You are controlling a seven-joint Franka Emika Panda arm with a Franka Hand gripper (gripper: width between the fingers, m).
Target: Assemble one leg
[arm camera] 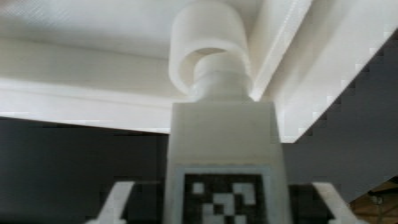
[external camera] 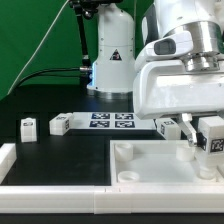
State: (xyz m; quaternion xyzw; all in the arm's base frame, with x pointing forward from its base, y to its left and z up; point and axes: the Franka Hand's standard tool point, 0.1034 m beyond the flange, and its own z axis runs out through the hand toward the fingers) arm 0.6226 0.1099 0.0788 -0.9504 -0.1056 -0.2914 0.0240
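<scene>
So that its peg can seat in the tabletop (external camera: 150, 186), the gripper (external camera: 204, 141) pinches the leg (external camera: 212, 143) upright, lower right in the exterior view.

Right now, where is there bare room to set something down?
Bare black table lies between the two small white tagged legs, the marker board and the large white square tabletop. Crowded: the claw holding a leg at the tabletop's corner.

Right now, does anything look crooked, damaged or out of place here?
Nothing stands out. The gripper holds the leg straight at the tabletop corner, judging by the wrist view. Two loose legs sit at the exterior view's left of the marker board. No damage shows.
</scene>
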